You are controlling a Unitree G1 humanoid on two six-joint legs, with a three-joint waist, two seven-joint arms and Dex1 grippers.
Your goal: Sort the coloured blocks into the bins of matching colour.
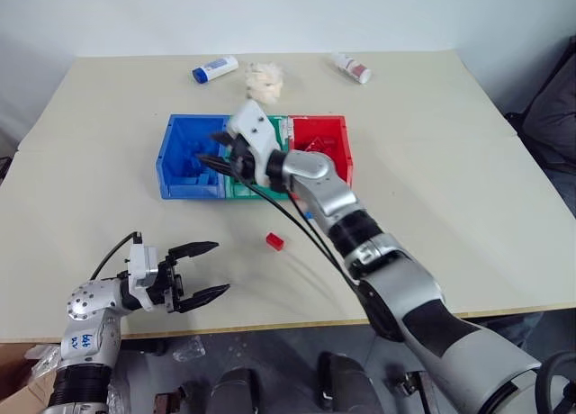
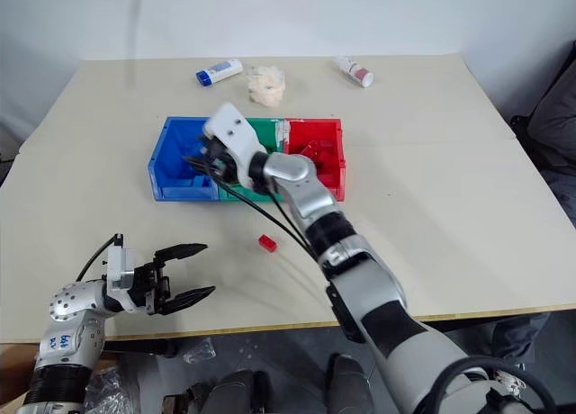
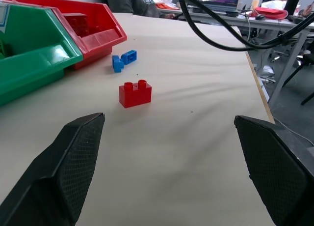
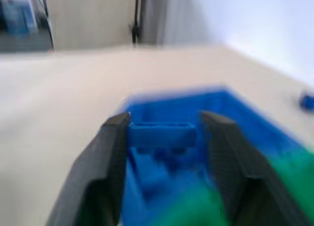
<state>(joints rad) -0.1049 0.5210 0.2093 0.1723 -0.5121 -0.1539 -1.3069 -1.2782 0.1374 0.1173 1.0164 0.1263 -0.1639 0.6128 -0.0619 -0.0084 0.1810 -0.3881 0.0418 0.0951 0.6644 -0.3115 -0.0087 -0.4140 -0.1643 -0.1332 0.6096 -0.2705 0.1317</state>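
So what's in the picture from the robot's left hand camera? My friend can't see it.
A small red block sits on the tan table, straight ahead between the left gripper's two wide-open black fingers. Two little blue blocks lie just past it, near the red bin, which is joined to the green bin.

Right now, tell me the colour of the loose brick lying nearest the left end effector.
Red; the brick shows best in the left wrist view.
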